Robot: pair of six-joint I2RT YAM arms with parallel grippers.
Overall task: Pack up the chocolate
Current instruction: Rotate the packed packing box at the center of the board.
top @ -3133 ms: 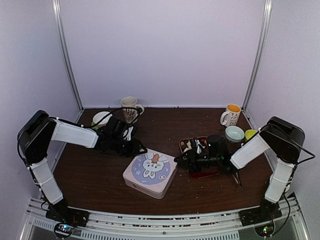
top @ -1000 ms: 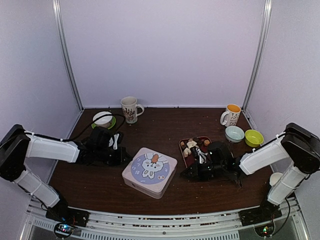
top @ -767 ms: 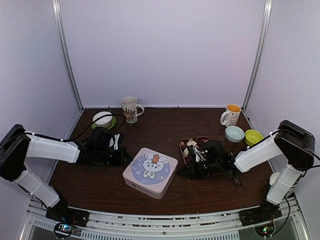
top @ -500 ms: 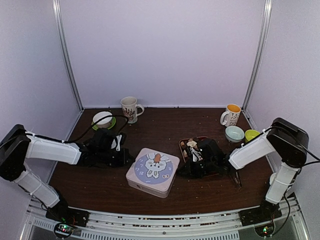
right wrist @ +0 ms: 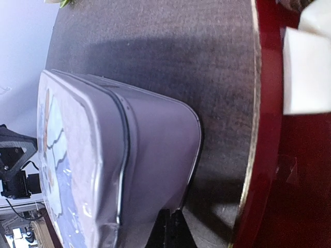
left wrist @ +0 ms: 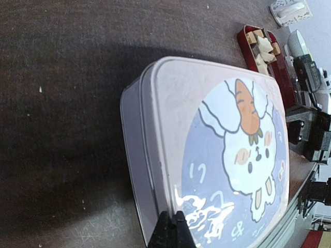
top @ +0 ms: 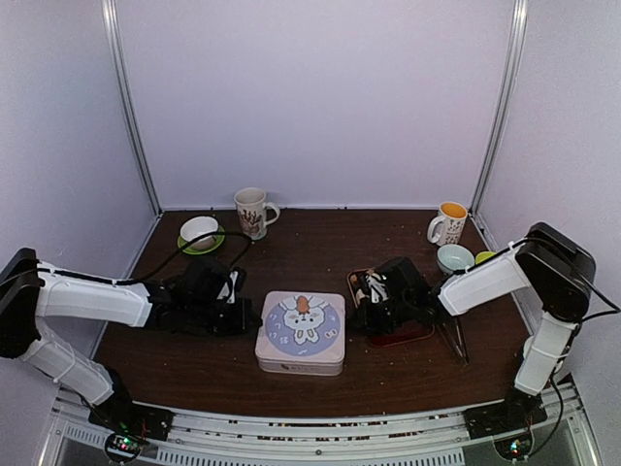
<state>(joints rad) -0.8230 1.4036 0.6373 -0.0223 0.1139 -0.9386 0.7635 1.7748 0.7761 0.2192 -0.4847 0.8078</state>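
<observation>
The bunny-lidded tin [top: 301, 333] is sitting nearest. The left end effector [left wrist: 171, 231] and right end effector [right wrist: 170, 227], both closed and empty, are flanking it. Just right and farther, the chocolate [left wrist: 262, 45] is lying in the red tray [top: 412, 337]. The pieces are probably light and brittle, so they are asking for a gentle pinch across flat sides, clear of the tray's rim. The far worktop [top: 330, 243] is offering room.

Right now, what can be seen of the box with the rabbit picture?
The rabbit tin is a pale lilac, rounded rectangular box, metal by its look, with its lid on. The lid shows a white rabbit with an orange carrot on a blue-violet circle. It lies flat on the dark wooden table, left of the red tray, a narrow gap between. The left arm's jaws, shut, meet its left side; the right arm's jaws its right side.
</observation>
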